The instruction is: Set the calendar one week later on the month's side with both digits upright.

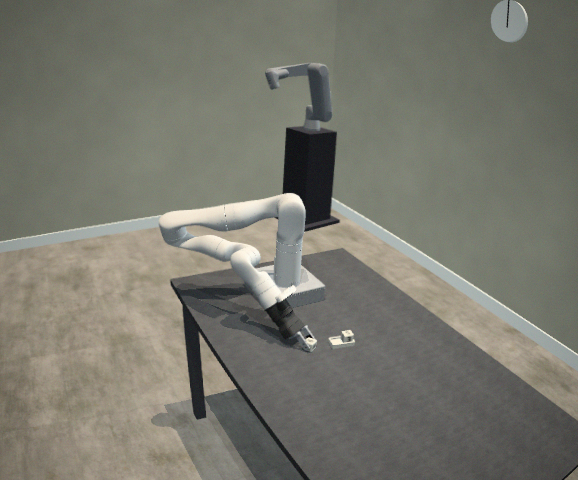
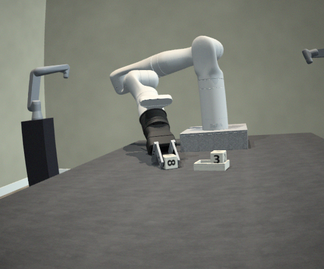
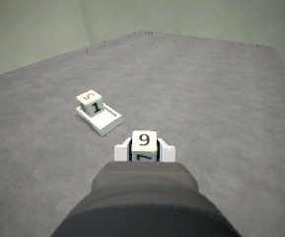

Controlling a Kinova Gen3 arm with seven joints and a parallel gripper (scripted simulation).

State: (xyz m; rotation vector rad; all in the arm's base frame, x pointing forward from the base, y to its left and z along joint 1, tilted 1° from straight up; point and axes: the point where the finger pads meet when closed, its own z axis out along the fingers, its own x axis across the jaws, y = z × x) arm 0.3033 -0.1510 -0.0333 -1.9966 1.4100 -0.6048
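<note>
My gripper (image 1: 308,342) (image 2: 170,161) (image 3: 144,145) is shut on a white cube (image 2: 171,162) (image 3: 144,140), its fingers on two opposite sides. The held cube shows a sideways 8 in the exterior view; the wrist view shows a 9 and, below it, a sideways 7. It is low, at or just above the table; contact is unclear. The other cube (image 1: 347,335) (image 2: 217,157) (image 3: 91,103) stands in the right end of the white tray (image 1: 335,345) (image 2: 204,167) (image 3: 113,124), seen from the exterior view. It shows an upright 3 there; the wrist view shows 5 on top and 1 on a side. The tray lies flat.
The tray stands a short way right of my gripper in the exterior view, its left part unoccupied. The arm's grey base block (image 1: 307,293) (image 2: 214,141) is behind. The dark table's (image 1: 408,403) (image 2: 162,219) left edge is near the gripper in the top view.
</note>
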